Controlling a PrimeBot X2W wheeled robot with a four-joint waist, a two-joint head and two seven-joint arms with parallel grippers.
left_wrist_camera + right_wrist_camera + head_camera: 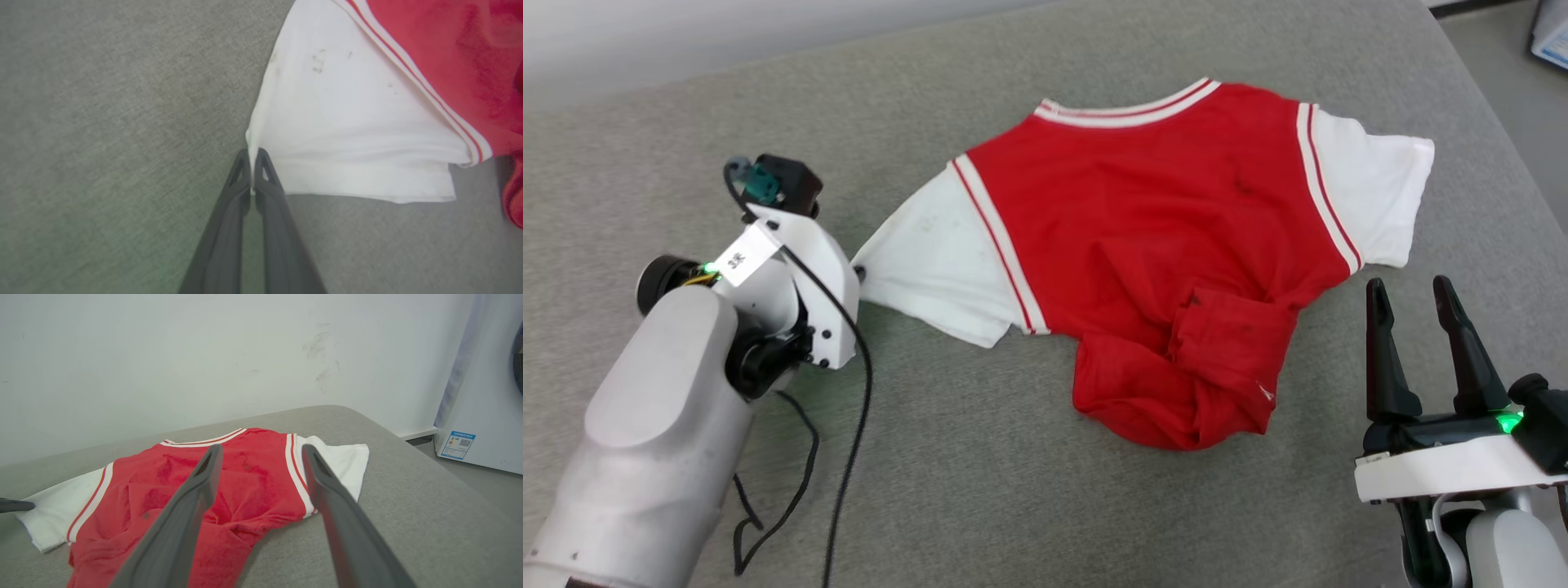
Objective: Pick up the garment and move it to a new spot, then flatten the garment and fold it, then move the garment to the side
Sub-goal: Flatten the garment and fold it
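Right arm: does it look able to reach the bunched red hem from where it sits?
Probably yes. The right gripper stands open just beside the garment and its bunched hem, with bare grey cushion between them and nothing in the way.

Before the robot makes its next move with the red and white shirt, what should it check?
1. Left gripper pinches the corner of the white sleeve of the red jersey with striped trim: ok.
2. Right gripper is open and apart from the jersey, ready to help: ok.
3. Jersey lying flat: not ok, its red bottom hem is bunched and folded over.
4. Pinch strong enough for pulling: cannot tell.
5. Bare room on the grey fabric surface in front of the jersey: ok.
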